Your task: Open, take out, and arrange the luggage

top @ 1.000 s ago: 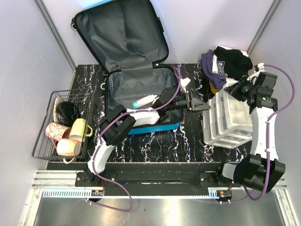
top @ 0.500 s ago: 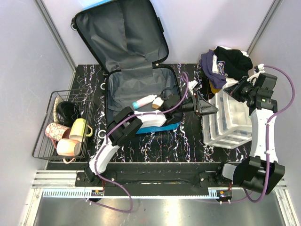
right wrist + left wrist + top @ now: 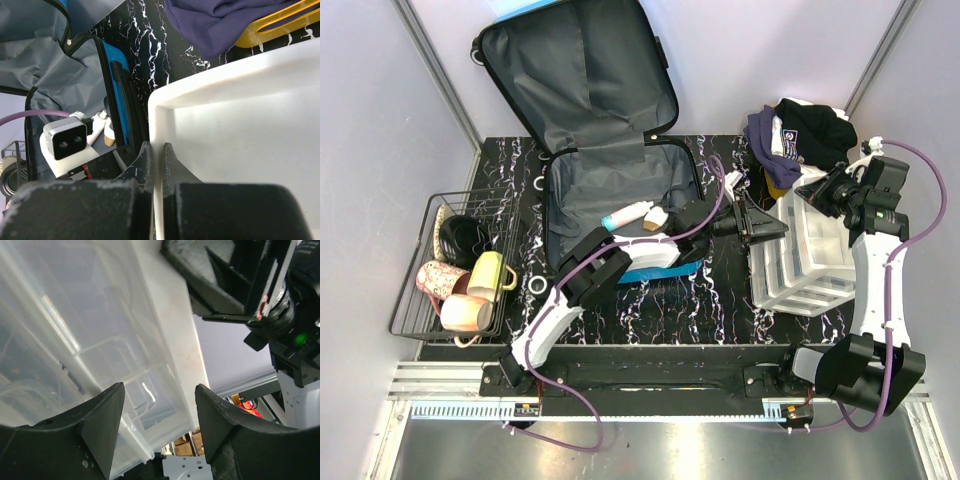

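The luggage (image 3: 610,185) lies open at the back left of the table, its lid (image 3: 580,80) propped against the wall and grey lining showing. Its blue shell edge (image 3: 112,90) shows in the right wrist view. My left gripper (image 3: 772,230) reaches past the luggage to the left side of the white organiser (image 3: 810,260). It (image 3: 159,390) is open, with the clear drawers (image 3: 100,315) just ahead of its fingers. My right gripper (image 3: 156,146) is shut on the organiser's white rim (image 3: 240,115) at its left edge, and stands above the organiser's top left corner (image 3: 812,190).
A white tube (image 3: 628,214) and a small brown-capped bottle (image 3: 656,218) lie inside the luggage. A wire basket (image 3: 420,290) holding mugs (image 3: 490,272) stands at the left. Dark clothes (image 3: 800,130) are heaped on an orange bin (image 3: 280,22) behind the organiser.
My left arm has moved a little to the right, uncovering the small bottle. The right gripper has stayed on the rim.
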You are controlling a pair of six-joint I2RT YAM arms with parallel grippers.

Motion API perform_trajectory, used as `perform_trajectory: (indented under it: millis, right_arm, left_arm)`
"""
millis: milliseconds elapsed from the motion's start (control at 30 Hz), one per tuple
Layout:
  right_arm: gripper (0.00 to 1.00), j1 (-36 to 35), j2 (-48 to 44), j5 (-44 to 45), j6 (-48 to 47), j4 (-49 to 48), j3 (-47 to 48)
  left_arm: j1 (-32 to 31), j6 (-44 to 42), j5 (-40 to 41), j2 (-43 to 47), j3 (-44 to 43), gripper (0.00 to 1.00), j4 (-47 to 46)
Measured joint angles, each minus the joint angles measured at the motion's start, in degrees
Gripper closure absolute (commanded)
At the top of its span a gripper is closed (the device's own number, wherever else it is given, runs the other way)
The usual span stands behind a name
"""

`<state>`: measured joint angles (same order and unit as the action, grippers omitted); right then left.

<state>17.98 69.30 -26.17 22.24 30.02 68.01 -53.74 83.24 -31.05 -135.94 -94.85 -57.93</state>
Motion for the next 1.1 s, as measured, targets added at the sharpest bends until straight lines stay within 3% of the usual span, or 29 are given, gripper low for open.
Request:
perform_trajectory:
  millis: [433,733,967,1100]
  right_arm:
    - [1.0,-0.8,-1.1,0.2,0.5,-1.7,-1.6]
    - [1.0,-0.9,-1.1,0.0,-0.8,-1.9,-1.7]
    - [1.0,-1.4,-0.7,0.2,-4.0,-1.2,-1.2]
    - [1.0,-1.5,0.2,0.4,-5.5,-0.3,-0.2]
  left_arm:
    - [-1.1,2.3,1.1,-1.6,-3.5,0.36,0.1]
    - [-1.2,4.3,2.0,-2.1,-2.8,0.61,-1.1]
    - [0.0,6.4,2.6,0.1,4.4,0.76,-6.7]
    - [1.4,7.3,2.6,1.8,7.8,0.92,-8.7]
